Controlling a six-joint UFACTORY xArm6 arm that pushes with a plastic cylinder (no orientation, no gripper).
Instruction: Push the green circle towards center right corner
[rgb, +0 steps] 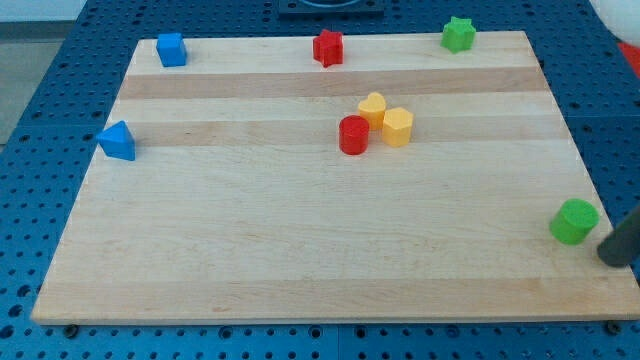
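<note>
The green circle (574, 221), a short green cylinder, stands near the board's right edge, a little below mid-height. My tip (610, 258) is at the view's right edge, just below and to the right of the green circle, a small gap apart from it. The rod runs off the right edge of the view.
A wooden board (300, 250) lies on a blue perforated table. A red cylinder (353, 135), a yellow heart-like block (372, 107) and a yellow hexagon (398, 127) cluster near the centre. A green star (458, 34), red star (328, 47), blue block (171, 49) and blue triangle (117, 141) sit along the top and left.
</note>
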